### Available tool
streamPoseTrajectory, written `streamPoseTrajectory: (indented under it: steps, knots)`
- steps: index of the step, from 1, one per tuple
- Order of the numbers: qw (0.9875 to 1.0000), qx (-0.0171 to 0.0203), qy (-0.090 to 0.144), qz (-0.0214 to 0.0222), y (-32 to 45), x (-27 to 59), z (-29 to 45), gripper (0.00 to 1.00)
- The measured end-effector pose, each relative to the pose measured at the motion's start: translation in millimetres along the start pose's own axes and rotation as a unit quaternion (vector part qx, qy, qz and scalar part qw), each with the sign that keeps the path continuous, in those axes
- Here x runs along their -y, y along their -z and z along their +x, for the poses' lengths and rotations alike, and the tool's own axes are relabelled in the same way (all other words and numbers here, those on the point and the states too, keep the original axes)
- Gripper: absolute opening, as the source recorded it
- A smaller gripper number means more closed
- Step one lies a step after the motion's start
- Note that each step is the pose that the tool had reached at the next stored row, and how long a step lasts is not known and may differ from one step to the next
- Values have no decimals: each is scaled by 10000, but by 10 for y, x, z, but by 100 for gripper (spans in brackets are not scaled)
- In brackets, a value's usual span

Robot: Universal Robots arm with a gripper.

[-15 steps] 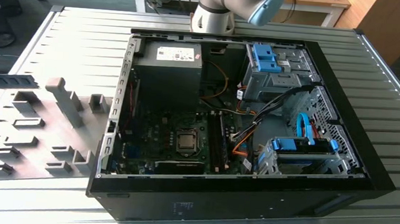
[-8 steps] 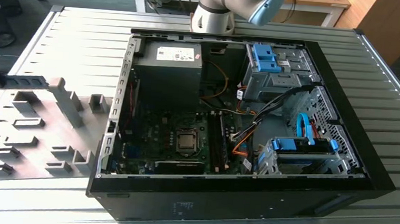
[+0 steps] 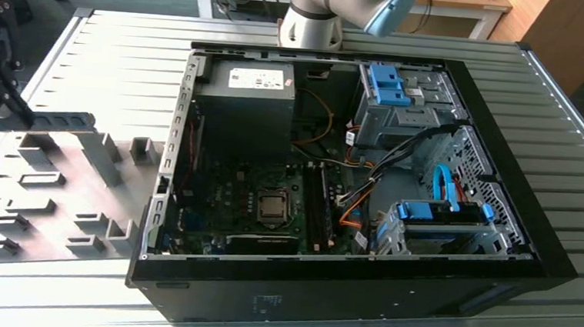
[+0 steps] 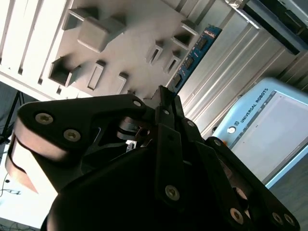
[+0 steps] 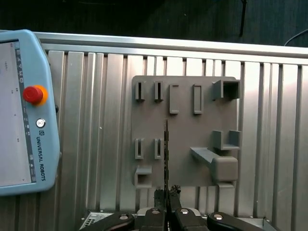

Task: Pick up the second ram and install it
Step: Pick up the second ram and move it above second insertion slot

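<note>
The PC case (image 3: 364,311) lies on the table (image 3: 125,51), with the holder plate (image 3: 68,194) at the exterior view's left of it. The gripper (image 3: 26,119) holds the second ram (image 3: 66,121) above that plate.

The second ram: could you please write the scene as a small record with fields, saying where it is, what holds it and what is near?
tool: shut on the second ram, at the exterior view's left
second ram: gripped near its middle, held over the holder plate, outside the PC case
holder plate: grey, on the ribbed metal table, beside the case
PC case: open, motherboard showing
teach pendant: on the table beside the plate
task state: ram picked up, not yet installed
</note>
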State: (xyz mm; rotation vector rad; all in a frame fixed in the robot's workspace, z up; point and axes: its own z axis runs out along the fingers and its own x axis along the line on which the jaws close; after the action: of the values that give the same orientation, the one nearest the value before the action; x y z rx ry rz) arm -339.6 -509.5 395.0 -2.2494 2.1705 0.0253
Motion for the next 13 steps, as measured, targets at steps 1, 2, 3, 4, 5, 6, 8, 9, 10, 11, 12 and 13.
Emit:
streamPoseTrajectory:
  steps: [1, 2, 3, 4, 5, 6, 8, 9, 10, 11, 12, 13]
  knots:
    - [10000, 0, 0, 0, -1, 16, 1, 14]
    - [10000, 0, 0, 0, -2, 31, 1, 14]
    - [10000, 0, 0, 0, -2, 45, 2, 14]
    - [10000, 0, 0, 0, -3, 59, 2, 14]
    - [10000, 0, 0, 0, -3, 75, 2, 14]
    - [10000, 0, 0, 0, -3, 90, 3, 14]
    - [10000, 0, 0, 0, -4, 121, 4, 14]
    - [10000, 0, 0, 0, -4, 136, 5, 14]
    - [10000, 0, 0, 0, -4, 155, 6, 14]
    - [10000, 0, 0, 0, -4, 174, 6, 14]
    - [10000, 0, 0, 0, -5, 194, 7, 14]
    - [10000, 0, 0, 0, -5, 213, 8, 14]
